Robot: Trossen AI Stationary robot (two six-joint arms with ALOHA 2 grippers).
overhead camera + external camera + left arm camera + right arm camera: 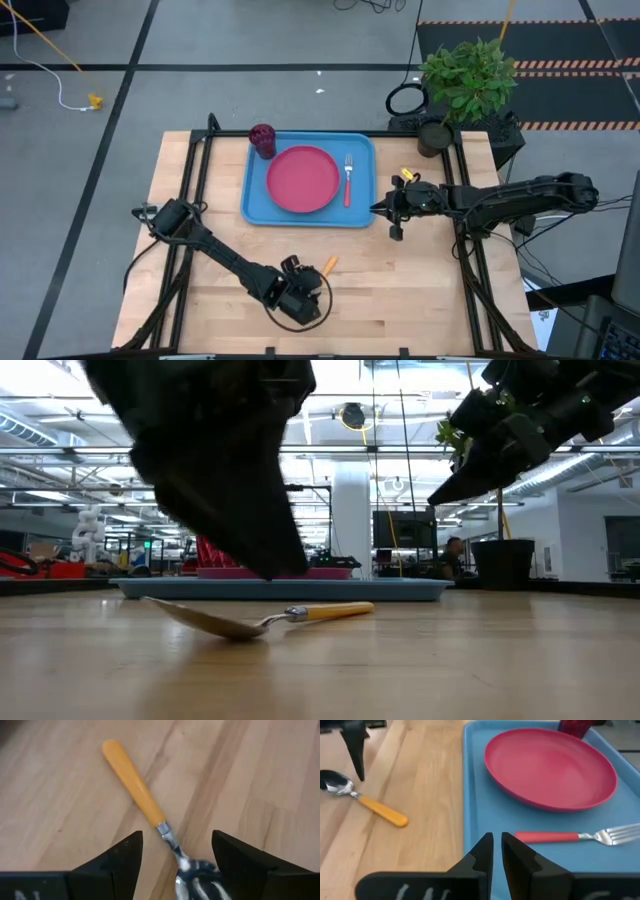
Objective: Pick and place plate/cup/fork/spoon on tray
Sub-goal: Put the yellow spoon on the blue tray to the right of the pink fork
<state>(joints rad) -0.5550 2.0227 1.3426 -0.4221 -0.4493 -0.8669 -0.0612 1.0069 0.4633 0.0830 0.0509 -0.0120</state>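
Orange-handled, the spoon is lying on the bare wooden table, apart from the tray, and is being straddled by the released left gripper. Its bowl is being cut off in the left wrist view. Plate, cup and fork are being carried by the tray; the nearly clenched, empty right gripper is being held beside its edge, near a potted plant.

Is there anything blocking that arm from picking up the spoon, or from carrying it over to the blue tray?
Nothing visible does. The left gripper hangs open right over the spoon, fingers either side of its neck. Only bare wood lies between the spoon and the tray. The right gripper waits off the tray's right edge.
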